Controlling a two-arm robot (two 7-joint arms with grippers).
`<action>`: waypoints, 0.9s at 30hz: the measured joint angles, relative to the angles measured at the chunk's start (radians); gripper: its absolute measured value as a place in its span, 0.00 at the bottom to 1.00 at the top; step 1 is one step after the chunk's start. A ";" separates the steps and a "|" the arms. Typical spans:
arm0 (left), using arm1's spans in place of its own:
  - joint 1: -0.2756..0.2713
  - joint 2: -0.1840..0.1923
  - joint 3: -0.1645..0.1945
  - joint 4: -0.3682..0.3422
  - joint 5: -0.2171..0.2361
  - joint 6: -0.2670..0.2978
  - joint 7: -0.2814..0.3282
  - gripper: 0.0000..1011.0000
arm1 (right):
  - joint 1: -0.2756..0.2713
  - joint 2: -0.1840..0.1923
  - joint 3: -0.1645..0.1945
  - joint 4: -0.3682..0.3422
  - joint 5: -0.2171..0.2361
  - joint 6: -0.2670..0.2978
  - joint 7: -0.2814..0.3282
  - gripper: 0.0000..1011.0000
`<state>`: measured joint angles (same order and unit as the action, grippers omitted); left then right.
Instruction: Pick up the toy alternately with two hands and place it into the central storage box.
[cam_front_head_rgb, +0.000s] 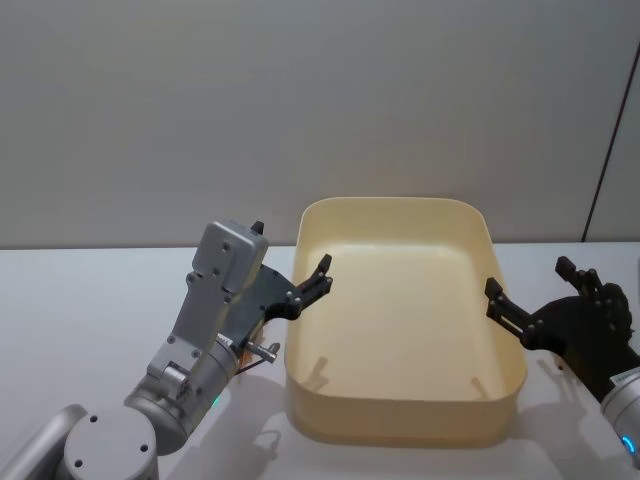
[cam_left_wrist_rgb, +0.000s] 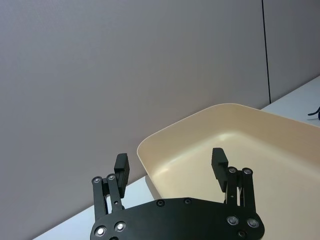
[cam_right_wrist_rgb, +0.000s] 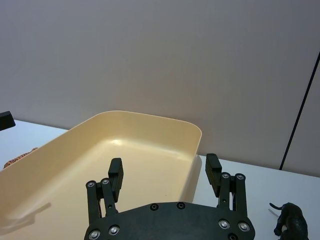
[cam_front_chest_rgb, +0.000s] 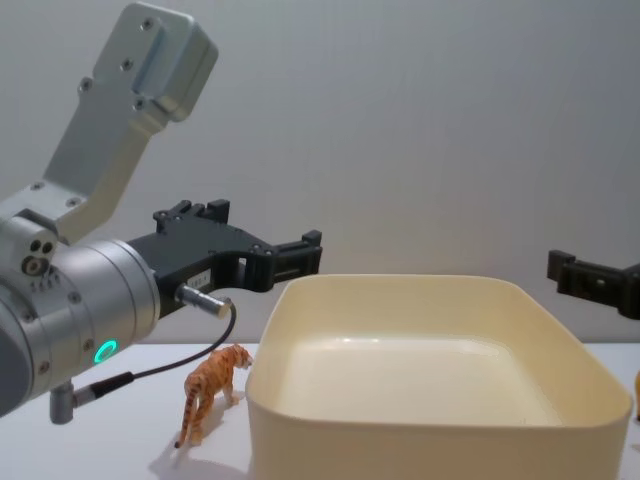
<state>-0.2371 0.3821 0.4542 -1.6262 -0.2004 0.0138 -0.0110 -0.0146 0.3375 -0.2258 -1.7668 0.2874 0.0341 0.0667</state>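
while left gripper gapes, tiger stands nose toward box

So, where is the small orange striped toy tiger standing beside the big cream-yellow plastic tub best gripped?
Probably across the torso, from above, using the open black flat-fingered left gripper nearby. The orange striped toy tiger stands upright on four legs, head towards the cream-yellow plastic tub. Its back and flanks are free, while the legs look too thin to pinch.
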 joint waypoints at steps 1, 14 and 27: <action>0.000 0.000 0.000 0.000 0.000 0.000 0.000 0.99 | 0.000 0.000 0.000 0.000 0.000 0.000 0.000 0.99; 0.000 0.000 0.000 0.000 0.000 0.000 0.000 0.99 | 0.000 0.000 0.000 0.000 0.000 0.000 0.000 0.99; 0.000 0.000 0.000 0.000 0.000 0.000 0.000 0.99 | 0.000 0.000 0.000 0.000 0.000 0.000 0.000 0.99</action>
<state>-0.2371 0.3821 0.4542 -1.6262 -0.2004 0.0138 -0.0109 -0.0146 0.3374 -0.2258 -1.7668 0.2874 0.0341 0.0667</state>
